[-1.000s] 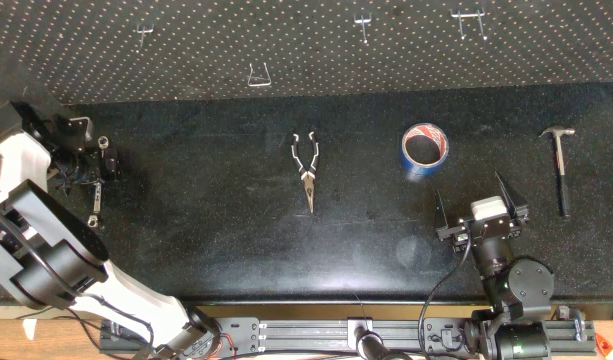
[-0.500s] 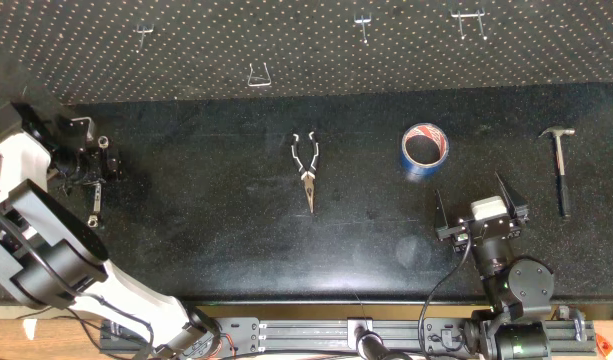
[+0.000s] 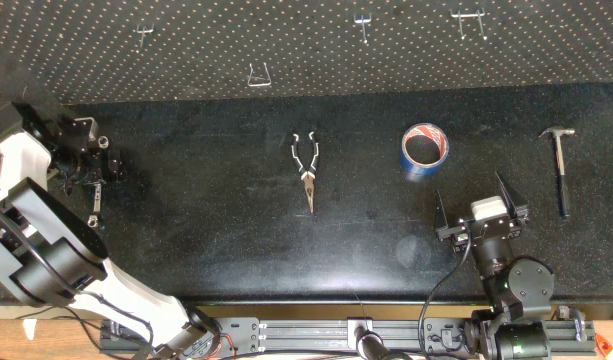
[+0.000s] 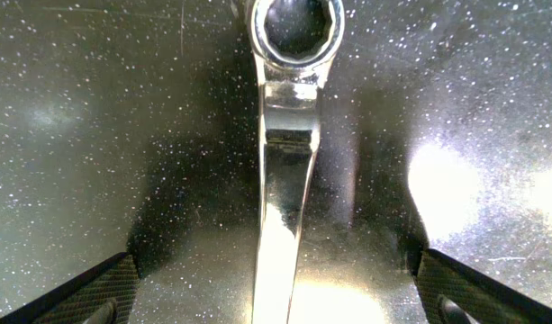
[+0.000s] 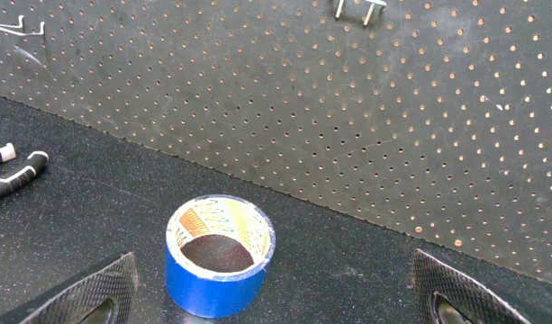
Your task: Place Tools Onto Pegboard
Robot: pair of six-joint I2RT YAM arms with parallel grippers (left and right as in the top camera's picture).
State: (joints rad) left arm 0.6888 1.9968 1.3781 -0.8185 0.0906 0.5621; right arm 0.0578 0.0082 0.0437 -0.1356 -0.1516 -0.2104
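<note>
A shiny steel wrench lies on the black table, its ring end pointing away from my left gripper. That gripper is open, hangs low over the wrench and straddles the shaft without touching it. From above, the left gripper is at the far left, with the wrench's lower end poking out below it. My right gripper stands open and empty near the front right, facing a blue tape roll. Behind everything rises the pegboard.
Pliers lie mid-table, the tape roll right of them, and a hammer at the far right. Metal hooks stick out of the pegboard.
The left gripper has shifted slightly over the wrench. The right arm and the other tools have not moved.
</note>
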